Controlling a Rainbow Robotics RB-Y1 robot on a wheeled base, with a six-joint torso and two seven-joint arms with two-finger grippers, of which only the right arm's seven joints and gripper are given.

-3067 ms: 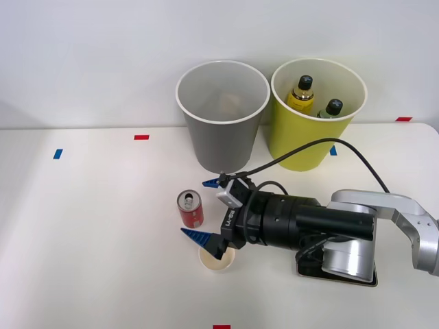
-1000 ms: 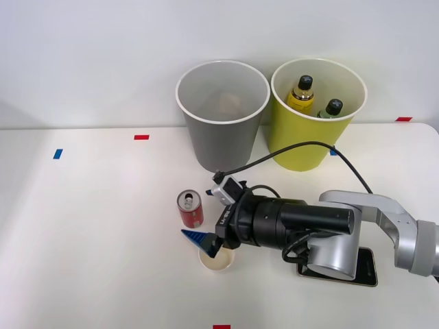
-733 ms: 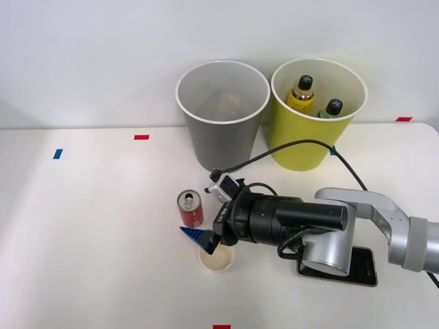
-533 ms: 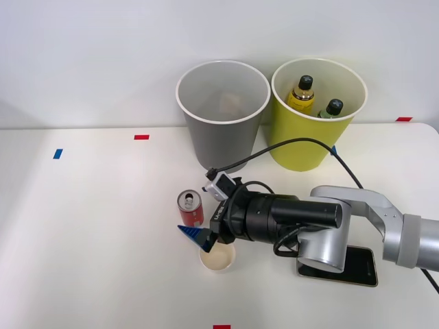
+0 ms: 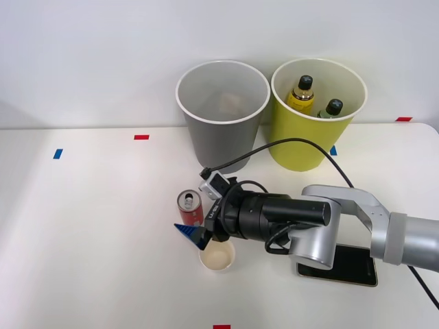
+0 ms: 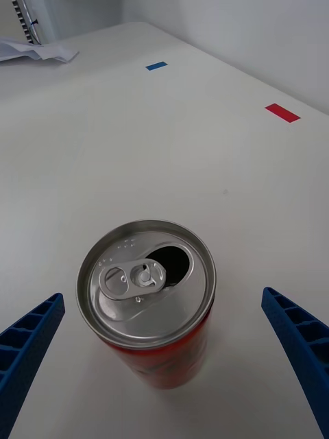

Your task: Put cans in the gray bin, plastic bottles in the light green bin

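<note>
A: Where do things sit on the white counter [image 5: 82,219]?
B: The gray bin [image 5: 222,123] and green bin [image 5: 317,116] stand at the back. The bottles [image 5: 302,92] are in the green one.
A: And the can [image 6: 146,300]?
B: It stands upright between the wide-apart jaws of the gripper [image 6: 164,357], not touching them, near a paper cup [image 5: 217,258].

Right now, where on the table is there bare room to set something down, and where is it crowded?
The widest bare patch is the table on the robot's left, between the blue tape mark and the red can. It is crowded around the can, the paper cup and the open right pincer, and behind them at the gray bin and light green bin.
</note>
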